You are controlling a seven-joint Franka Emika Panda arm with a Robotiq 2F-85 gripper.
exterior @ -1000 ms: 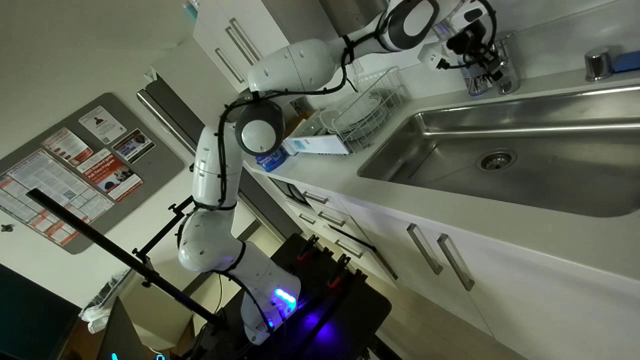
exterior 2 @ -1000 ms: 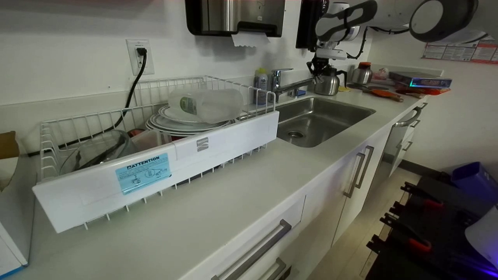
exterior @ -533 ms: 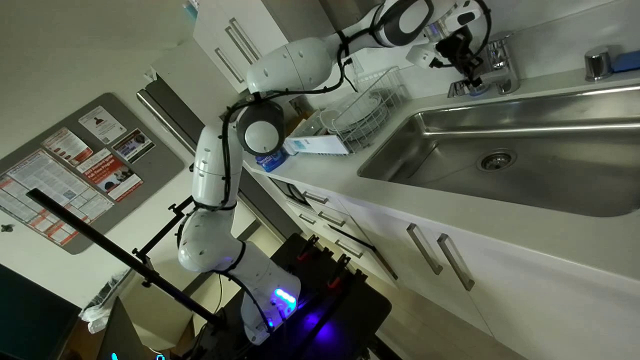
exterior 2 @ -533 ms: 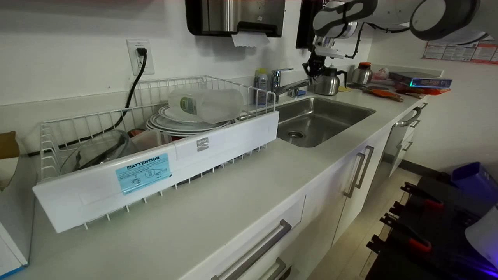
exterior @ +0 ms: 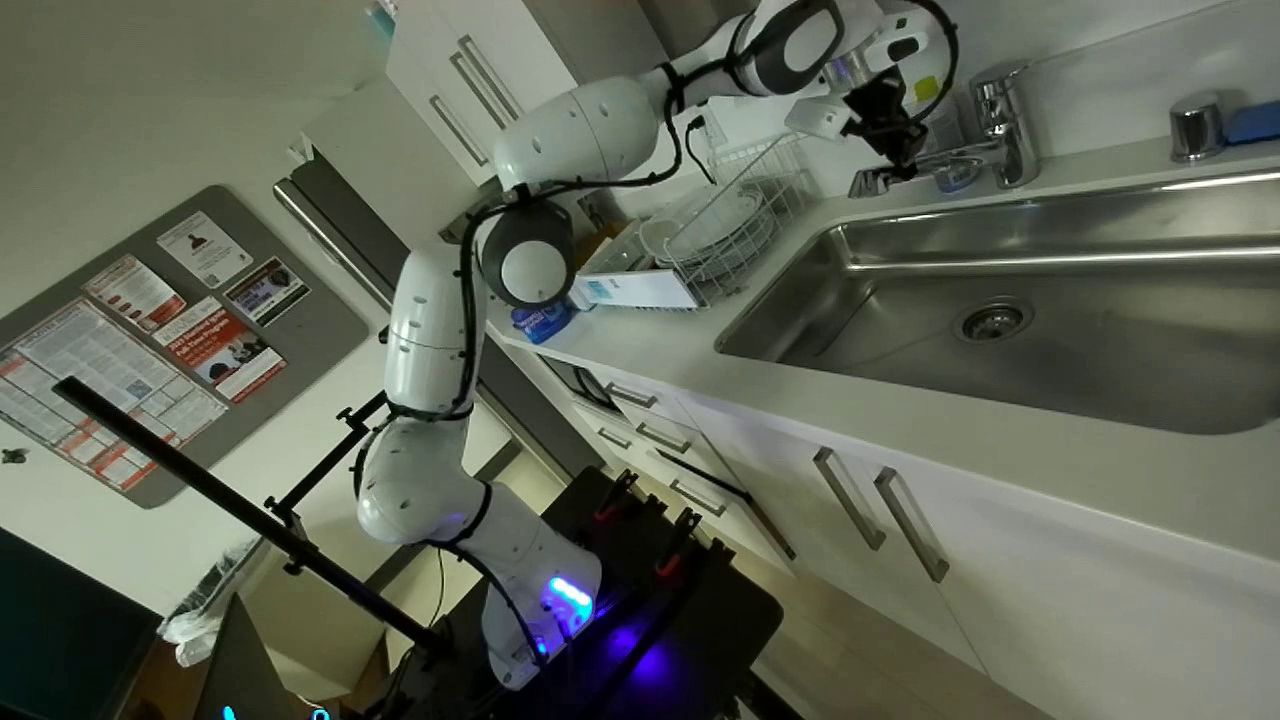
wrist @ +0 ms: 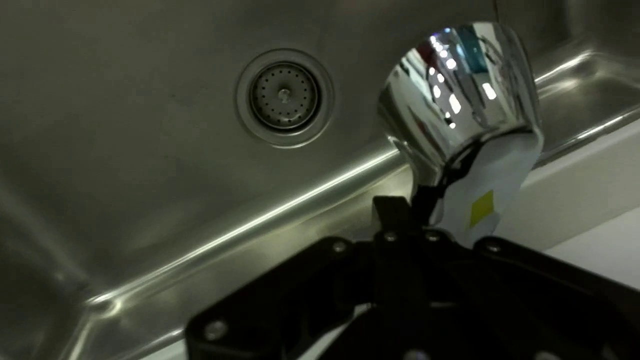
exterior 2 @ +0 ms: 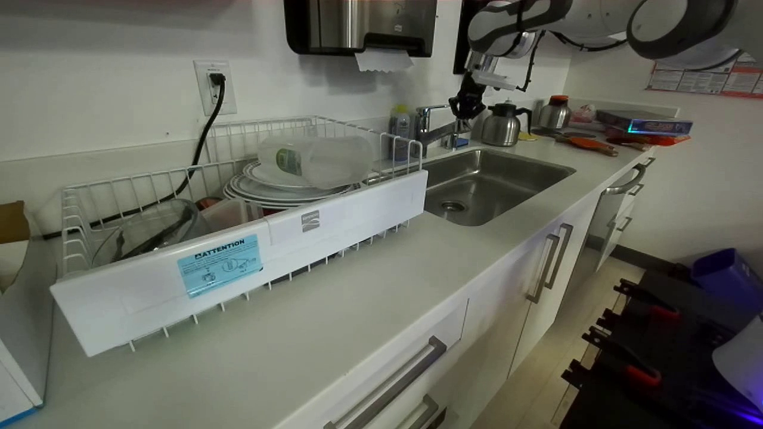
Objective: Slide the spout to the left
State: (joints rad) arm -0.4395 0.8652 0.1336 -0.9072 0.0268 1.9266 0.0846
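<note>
Filling the bottom of the wrist view, the black jointed gripper (wrist: 409, 207) has its two fingers drawn together; right beside the fingertips gleams the round, mirror-bright end of the short silver-metal spout (wrist: 457, 92), the tips overlapping it in this view; whether they press on it I cannot tell; beyond them lies the brushed-steel basin (wrist: 150, 175), with a round, perforated metal strainer (wrist: 284, 95) set in its floor. Nearest in an exterior view sits a white wire dish rack (exterior 2: 286, 249) with a long white front panel; it holds white dark-rimmed plates (exterior 2: 268, 192) and a translucent plastic container (exterior 2: 331, 161) lying on its side; past the rack, behind the basin, stands the chrome upright tap base (exterior 2: 422, 128), the spout reaching from it rightward in the frame, its tip just under the gripper; in both exterior views the gripper hangs right at the spout; a yellow-capped bottle (exterior 2: 400, 128) stands beside the base; farther on come a black-handled steel jug (exterior 2: 501, 128), an orange-topped steel flask (exterior 2: 555, 113) and a flat, dark box (exterior 2: 644, 122).
</note>
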